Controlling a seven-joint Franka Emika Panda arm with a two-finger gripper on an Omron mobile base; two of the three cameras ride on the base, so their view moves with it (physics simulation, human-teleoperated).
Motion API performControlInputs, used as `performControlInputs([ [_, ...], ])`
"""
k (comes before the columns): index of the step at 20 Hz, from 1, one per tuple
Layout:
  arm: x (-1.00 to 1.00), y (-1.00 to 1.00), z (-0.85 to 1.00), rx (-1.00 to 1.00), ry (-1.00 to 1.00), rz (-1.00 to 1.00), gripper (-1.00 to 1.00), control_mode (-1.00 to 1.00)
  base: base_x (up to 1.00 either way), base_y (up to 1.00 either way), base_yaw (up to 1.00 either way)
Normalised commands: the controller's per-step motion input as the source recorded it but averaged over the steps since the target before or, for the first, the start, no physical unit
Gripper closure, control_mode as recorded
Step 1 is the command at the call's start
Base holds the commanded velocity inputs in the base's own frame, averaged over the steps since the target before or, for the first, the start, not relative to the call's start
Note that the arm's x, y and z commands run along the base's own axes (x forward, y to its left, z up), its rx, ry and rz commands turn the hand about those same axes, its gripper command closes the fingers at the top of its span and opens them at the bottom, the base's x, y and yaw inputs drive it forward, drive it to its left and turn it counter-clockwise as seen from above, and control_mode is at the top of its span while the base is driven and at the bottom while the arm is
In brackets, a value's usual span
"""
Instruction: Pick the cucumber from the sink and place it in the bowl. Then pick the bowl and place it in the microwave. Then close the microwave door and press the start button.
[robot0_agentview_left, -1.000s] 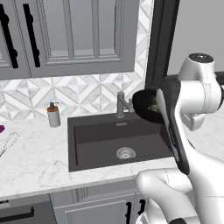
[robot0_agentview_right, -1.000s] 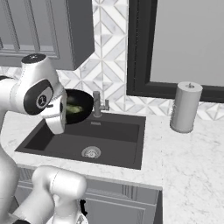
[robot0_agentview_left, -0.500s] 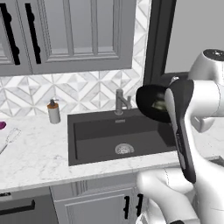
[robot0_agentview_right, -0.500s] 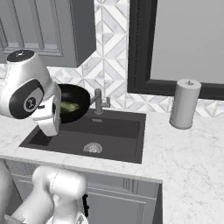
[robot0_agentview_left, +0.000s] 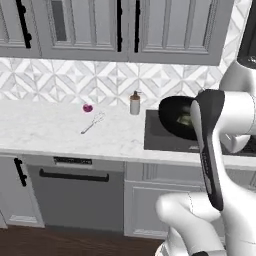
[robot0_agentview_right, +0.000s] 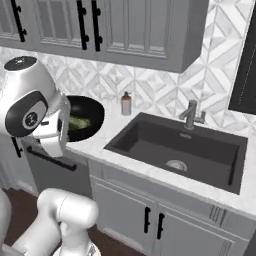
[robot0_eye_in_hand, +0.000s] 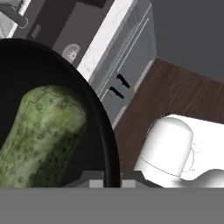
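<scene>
While the round, shallow, matte black bowl (robot0_agentview_right: 86, 117) hangs in the air beside the white arm, tilted on edge, the stubby dark green cucumber (robot0_eye_in_hand: 39, 135) lies inside it against the lower wall. The two-finger gripper (robot0_eye_in_hand: 111, 179) is clenched on the bowl's thin rim, one fingertip to each side of the wall. From the right base view the bowl is carried to the left of the large rectangular dark basin of the sink (robot0_agentview_right: 180, 150), above the white marbled counter (robot0_agentview_right: 97, 145), with the small brown-topped soap dispenser (robot0_agentview_right: 126, 104) near the wall behind.

The bowl appears rigid and light, with a smooth, possibly slippery wall; a rim pinch suits it, but it offers little resistance to swinging. The cucumber looks firm and free to roll, so a steeper tilt could spill it. Levelling the bowl would be prudent.
</scene>
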Motion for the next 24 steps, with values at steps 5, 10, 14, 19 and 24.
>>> performControlInputs([
  [5, 0.00, 0.00, 0.00, 0.00, 0.00, 0.00, 1.00, 1.00, -0.17, 0.09, 0.98],
  [10, 0.00, 0.00, 0.00, 0.00, 0.00, 0.00, 1.00, 1.00, 0.00, 0.00, 1.00],
  [14, 0.00, 0.00, 0.00, 0.00, 0.00, 0.00, 1.00, 1.00, 0.00, 0.00, 1.00],
  [19, 0.00, 0.00, 0.00, 0.00, 0.00, 0.00, 1.00, 1.00, 0.00, 0.00, 1.00],
  [24, 0.00, 0.00, 0.00, 0.00, 0.00, 0.00, 1.00, 1.00, 0.00, 0.00, 1.00],
])
